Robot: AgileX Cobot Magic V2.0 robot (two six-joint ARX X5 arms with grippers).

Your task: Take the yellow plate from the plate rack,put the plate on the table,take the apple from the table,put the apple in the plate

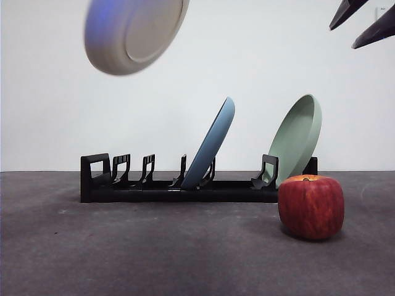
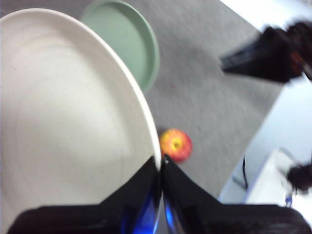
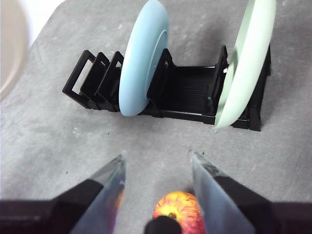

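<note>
Front view showed the yellow plate [image 1: 134, 34] high in the air, tilted and blurred, well above the handle end of the plate rack [image 1: 179, 188] and clear of its prongs. The rack stood on the table [image 1: 154, 253] and held two other plates on edge: a blue plate [image 1: 211, 145] leaning in a slot near the rack's middle, and a pale green plate [image 1: 297, 139] leaning at the end away from the handle. The apple [image 1: 311, 206] sat on the table just in front of that green-plate end of the rack, upright with its stem dip on top.

In the left wrist view the left gripper [image 2: 161, 168] was clenched on the rim of the yellow plate [image 2: 68, 112], its two jaws pressed together around the edge, with the green plate [image 2: 127, 41] and the apple [image 2: 175, 145] far below it.

In the right wrist view the right gripper [image 3: 157, 168] hung above the apple [image 3: 181, 209], on the near side of the rack [image 3: 187, 95], its jaws part open and gripping nothing; the black tips at the top corner of the front view were this gripper [image 1: 364, 24]
</note>
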